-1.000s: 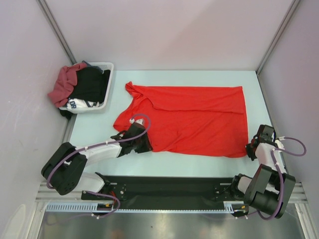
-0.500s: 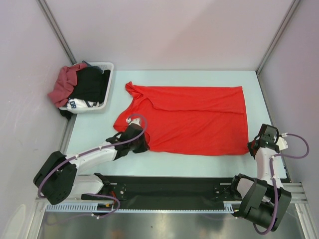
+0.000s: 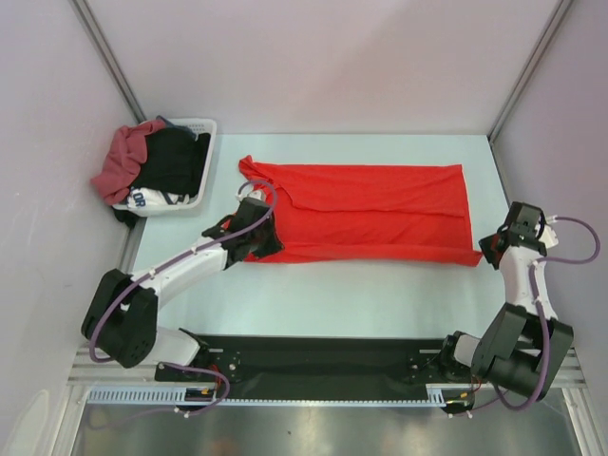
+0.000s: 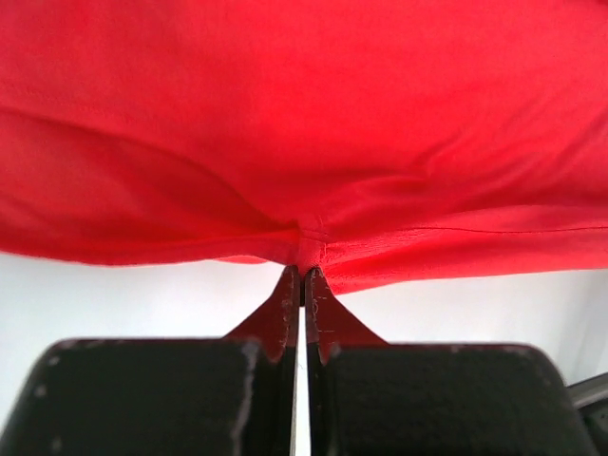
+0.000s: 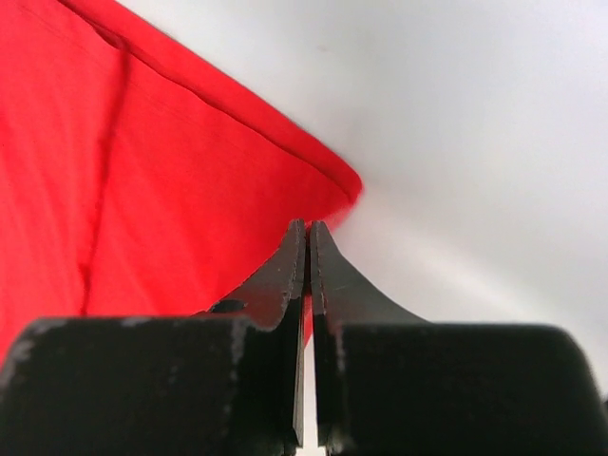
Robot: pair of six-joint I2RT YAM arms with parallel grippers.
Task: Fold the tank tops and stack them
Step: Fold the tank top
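Note:
The bright red tank top [image 3: 370,209] lies spread across the middle of the table, its near half lifted and carried over toward the far edge. My left gripper [image 3: 256,242] is shut on its near left edge; the pinched cloth [image 4: 306,249] shows in the left wrist view. My right gripper [image 3: 492,249] is shut on the near right corner [image 5: 328,204]. The dusty maroon-red tank top [image 3: 122,160] hangs over the left rim of the basket at the back left.
A white basket [image 3: 198,126] at the back left holds black garments [image 3: 173,161] and a white cloth with dark lettering [image 3: 150,199]. Pale walls and metal posts close in the table on three sides.
Both grippers have moved away from the near edge toward the far side, carrying the red top's near edge with them. The visible red area has become narrower front to back.

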